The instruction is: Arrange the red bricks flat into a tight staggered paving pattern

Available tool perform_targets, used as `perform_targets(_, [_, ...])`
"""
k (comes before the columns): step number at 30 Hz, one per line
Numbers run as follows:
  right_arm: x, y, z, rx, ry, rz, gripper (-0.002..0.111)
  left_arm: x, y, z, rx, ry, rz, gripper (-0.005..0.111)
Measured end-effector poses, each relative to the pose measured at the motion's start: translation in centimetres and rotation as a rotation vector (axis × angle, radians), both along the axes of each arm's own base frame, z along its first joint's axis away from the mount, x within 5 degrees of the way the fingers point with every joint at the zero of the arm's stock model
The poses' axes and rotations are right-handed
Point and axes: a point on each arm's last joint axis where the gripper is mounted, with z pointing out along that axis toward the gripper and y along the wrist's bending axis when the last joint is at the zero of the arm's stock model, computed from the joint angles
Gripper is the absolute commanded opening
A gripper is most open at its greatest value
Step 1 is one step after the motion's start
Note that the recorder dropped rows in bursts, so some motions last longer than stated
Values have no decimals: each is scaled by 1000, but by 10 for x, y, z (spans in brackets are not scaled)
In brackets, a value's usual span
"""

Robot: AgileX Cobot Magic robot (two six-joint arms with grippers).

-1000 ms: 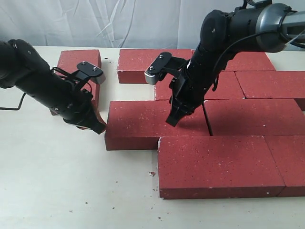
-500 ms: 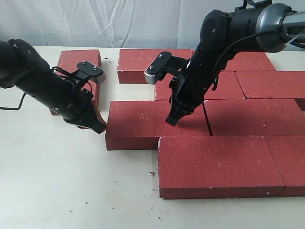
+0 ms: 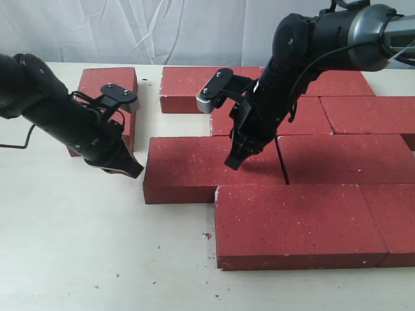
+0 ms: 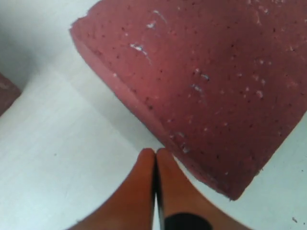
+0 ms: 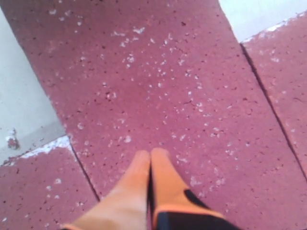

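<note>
Several dark red bricks lie flat in staggered rows on the table. The left brick of the middle row [image 3: 198,170] sticks out leftward, with a narrow dark gap between it and the brick to its right [image 3: 347,159]. My left gripper [image 3: 135,172] is shut and empty, low on the table just left of that brick's end [image 4: 211,91]. My right gripper [image 3: 233,162] is shut and empty, its tips resting on the same brick's top [image 5: 158,86]. A separate brick [image 3: 107,84] lies at the back left, behind the left arm.
A large brick [image 3: 295,223] forms the front row, with another [image 3: 395,220] at its right, cut by the frame. The back rows hold a brick [image 3: 204,87] and others behind the right arm. Small crumbs [image 3: 207,236] dot the white table [image 3: 78,246].
The left gripper has barely moved and is still just left of the brick's end. The right arm and bricks look unmoved.
</note>
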Motion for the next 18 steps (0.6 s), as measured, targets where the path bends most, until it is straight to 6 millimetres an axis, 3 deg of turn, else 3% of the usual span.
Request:
perform_targets(5, [0, 0, 0, 0, -1, 0, -1, -3, -13, 0, -3, -19, -33, 0])
perform_targets(18, [0, 0, 0, 1, -3, -1, -1, -2, -6, -2, 67, -12, -62, 0])
